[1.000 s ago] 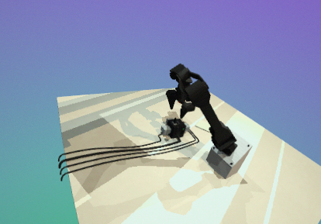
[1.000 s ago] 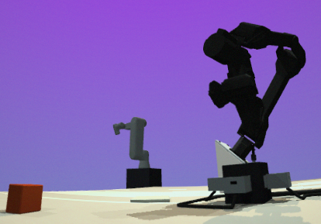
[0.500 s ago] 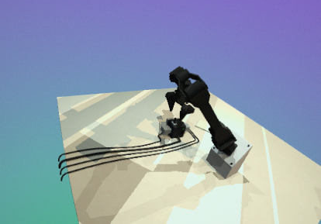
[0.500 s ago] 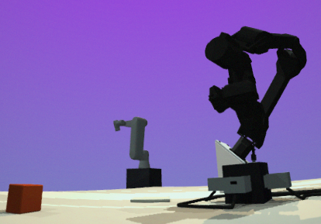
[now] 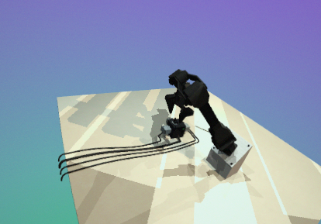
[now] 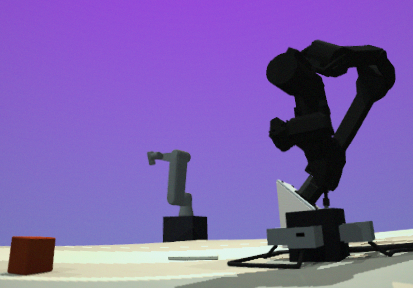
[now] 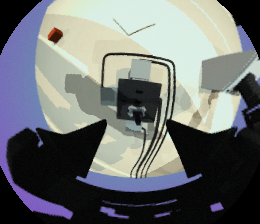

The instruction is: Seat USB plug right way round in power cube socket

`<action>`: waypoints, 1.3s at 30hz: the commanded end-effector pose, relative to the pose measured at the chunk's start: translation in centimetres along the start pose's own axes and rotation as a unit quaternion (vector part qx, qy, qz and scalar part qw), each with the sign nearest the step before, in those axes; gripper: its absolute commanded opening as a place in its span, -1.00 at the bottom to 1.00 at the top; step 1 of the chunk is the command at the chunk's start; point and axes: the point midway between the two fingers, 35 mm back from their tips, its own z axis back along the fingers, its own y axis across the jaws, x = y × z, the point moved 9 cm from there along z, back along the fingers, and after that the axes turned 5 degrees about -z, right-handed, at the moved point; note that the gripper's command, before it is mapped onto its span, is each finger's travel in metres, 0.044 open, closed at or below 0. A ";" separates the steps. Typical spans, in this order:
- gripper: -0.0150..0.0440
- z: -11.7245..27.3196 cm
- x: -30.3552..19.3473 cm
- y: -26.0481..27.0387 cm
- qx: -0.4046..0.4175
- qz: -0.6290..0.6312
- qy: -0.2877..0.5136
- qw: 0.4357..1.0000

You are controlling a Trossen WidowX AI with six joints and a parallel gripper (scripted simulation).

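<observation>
The black power cube (image 5: 177,129) (image 6: 333,238) (image 7: 124,95) stands on the table with grey blocks on its sides. The USB plug (image 6: 326,200) (image 7: 138,118) stands upright at the top of the cube, with a dark body and pale metal near it in the wrist view. How deep it sits and which way round it is are too small to tell. My gripper (image 5: 175,117) (image 7: 136,122) is open and empty, above the cube. In the wrist view its fingertips lie on either side of the plug, wide apart, without touching it.
Several black cables (image 5: 128,149) (image 7: 173,85) run around and away from the cube. A red block (image 6: 31,255) (image 7: 55,34) stands on the table. A thin flat pad (image 6: 193,258) lies beyond. My arm's pale box-shaped base (image 5: 237,160) (image 7: 222,72) is nearby. A grey arm (image 6: 177,178) stands in the background.
</observation>
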 end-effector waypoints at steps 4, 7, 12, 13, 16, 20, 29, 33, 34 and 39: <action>1.00 -0.4 0.0 -0.2 -0.003 -0.004 0.003 1.000; 0.82 -0.2 0.0 0.0 -0.001 0.000 0.000 1.000; 0.38 -0.2 0.0 0.0 -0.001 0.000 0.000 1.000; 0.29 -0.2 0.0 0.0 -0.001 0.000 0.000 1.000; 0.02 -0.2 0.0 0.0 -0.001 0.000 0.000 1.000; -0.33 -0.2 0.0 0.0 -0.001 0.000 0.000 1.000; -0.49 -0.2 0.0 0.0 -0.001 0.000 0.000 1.000; -0.49 -0.2 0.0 0.0 -0.001 0.000 0.000 1.000; -0.49 -0.2 0.0 0.0 -0.001 0.000 0.000 1.000; -0.49 -0.2 0.0 0.0 -0.001 0.000 0.000 1.000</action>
